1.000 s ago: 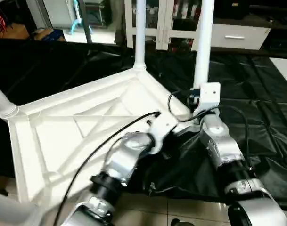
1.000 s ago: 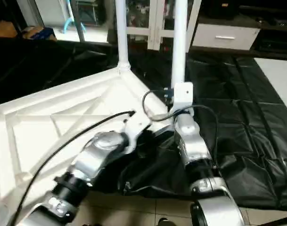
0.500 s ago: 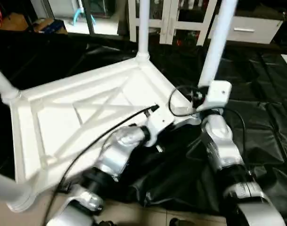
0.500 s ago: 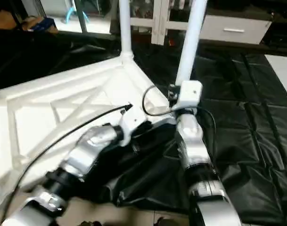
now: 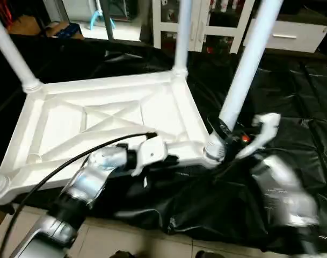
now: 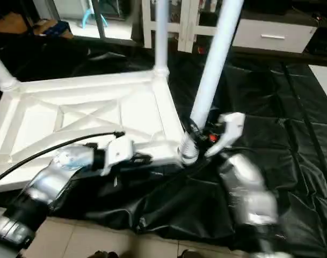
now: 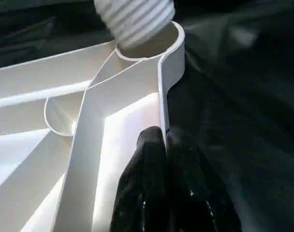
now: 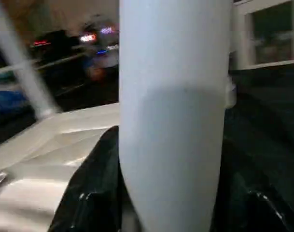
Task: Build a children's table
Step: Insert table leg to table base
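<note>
The children's table top (image 5: 115, 115) lies upside down, its X-ribbed underside facing up. Two white legs (image 5: 10, 48) (image 5: 182, 32) stand in its far corner sockets. My left gripper (image 5: 171, 159) is shut on the near rim, its black fingers (image 7: 151, 159) pinching the wall just beside the near right corner socket (image 7: 173, 41). My right gripper (image 5: 227, 141) is shut on a third leg (image 5: 244, 70) close to its lower end, with fingers (image 8: 93, 188) on either side of the tube. This leg leans to the right. Its ribbed end (image 7: 134, 19) sits at the socket mouth.
A crumpled black sheet (image 5: 292, 97) covers the floor under and right of the table top. Bare tiles (image 5: 125, 236) show at the near edge. A white glass-door cabinet (image 5: 217, 16) and a drawer unit (image 5: 292, 35) stand at the back. A black cable (image 5: 72, 161) runs along my left forearm.
The view has shifted. The held leg, upright before, now leans to the right with its lower end at the near right corner. My right forearm has swung, and my left gripper stays on the rim.
</note>
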